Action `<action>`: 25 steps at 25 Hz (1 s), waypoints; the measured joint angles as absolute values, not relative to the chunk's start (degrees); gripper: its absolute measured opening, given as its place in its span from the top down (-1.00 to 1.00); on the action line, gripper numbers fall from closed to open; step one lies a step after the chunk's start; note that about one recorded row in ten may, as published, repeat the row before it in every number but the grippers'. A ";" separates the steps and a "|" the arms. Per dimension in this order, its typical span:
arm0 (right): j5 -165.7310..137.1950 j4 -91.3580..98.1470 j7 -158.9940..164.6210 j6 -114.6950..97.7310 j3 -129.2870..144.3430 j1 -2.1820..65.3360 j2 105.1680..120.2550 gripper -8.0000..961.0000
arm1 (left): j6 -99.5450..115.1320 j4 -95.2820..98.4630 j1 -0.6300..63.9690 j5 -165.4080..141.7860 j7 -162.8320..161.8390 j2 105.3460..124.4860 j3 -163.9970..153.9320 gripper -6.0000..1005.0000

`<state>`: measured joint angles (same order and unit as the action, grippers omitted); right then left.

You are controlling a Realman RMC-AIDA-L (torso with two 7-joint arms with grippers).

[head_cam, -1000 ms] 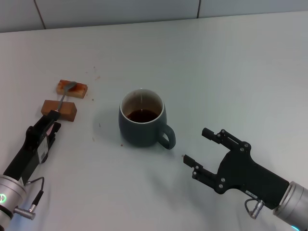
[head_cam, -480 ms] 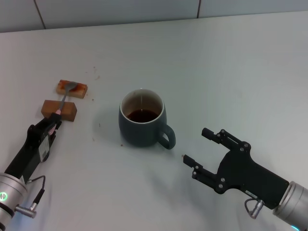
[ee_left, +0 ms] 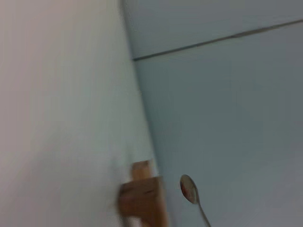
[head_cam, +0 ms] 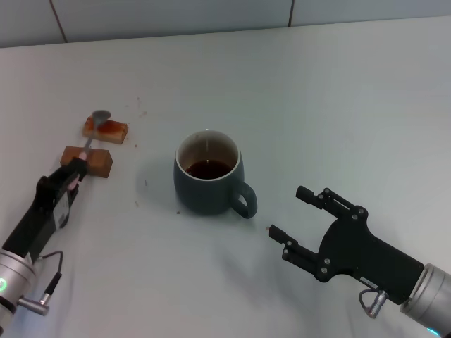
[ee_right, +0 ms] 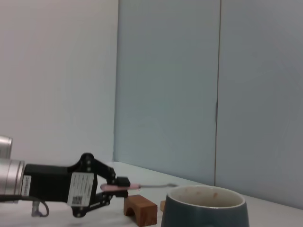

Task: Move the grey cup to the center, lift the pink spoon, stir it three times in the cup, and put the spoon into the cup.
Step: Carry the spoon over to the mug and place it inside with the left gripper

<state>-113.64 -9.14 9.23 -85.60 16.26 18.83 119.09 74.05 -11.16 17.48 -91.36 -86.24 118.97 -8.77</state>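
1. The grey cup (head_cam: 208, 182) stands upright on the white surface (head_cam: 331, 105), slightly left of the centre of the head view. Its loop handle points toward the lower right of the frame. Dark brown liquid lies at the bottom of its pale interior.
2. The left gripper (head_cam: 74, 171) is at the left edge of the head view, in the middle of the frame height. It is closed on the handle end of the pink spoon (head_cam: 93, 132).
3. The pink spoon extends from the left gripper toward the upper right of the head view. Its metal bowl sits above the far brown block (head_cam: 106, 129). In the right wrist view the pink spoon (ee_right: 137, 186) is level and raised clear of the blocks.
4. The near brown block (head_cam: 91, 159) lies on the surface just beside the left gripper tips. The far brown block carries a reddish stain on top. Both blocks are well apart from the grey cup, to its left.
5. The left wrist view shows the spoon bowl (ee_left: 189, 189) with a red mark on it, beside the near brown block (ee_left: 142, 201).
6. The right gripper (head_cam: 290, 215) is at the lower right of the head view. Its fingers are spread wide and hold nothing. Its tips point toward the cup handle without touching it.
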 joint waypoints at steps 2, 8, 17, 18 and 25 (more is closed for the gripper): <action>-113.64 -9.14 9.22 -85.62 16.26 18.83 119.09 -0.52 | 76.81 -9.23 17.95 -92.75 -85.67 118.70 -9.19 0.73; -113.64 -9.07 9.21 -86.17 16.17 18.81 119.09 -0.52 | 86.49 5.29 22.69 -99.81 -85.79 118.16 -10.51 0.73; -113.63 -8.44 9.25 -87.12 15.92 18.75 119.09 -0.52 | 91.89 47.81 26.11 -104.61 -90.64 116.41 -31.33 0.72; -113.63 -8.43 9.27 -87.26 15.93 18.71 119.09 -0.52 | 92.03 50.98 25.99 -105.09 -90.88 116.34 -32.87 0.72; -113.47 -8.27 9.31 -87.80 15.82 18.52 119.09 -0.52 | 97.01 75.43 26.85 -117.24 -90.88 116.73 -42.85 0.72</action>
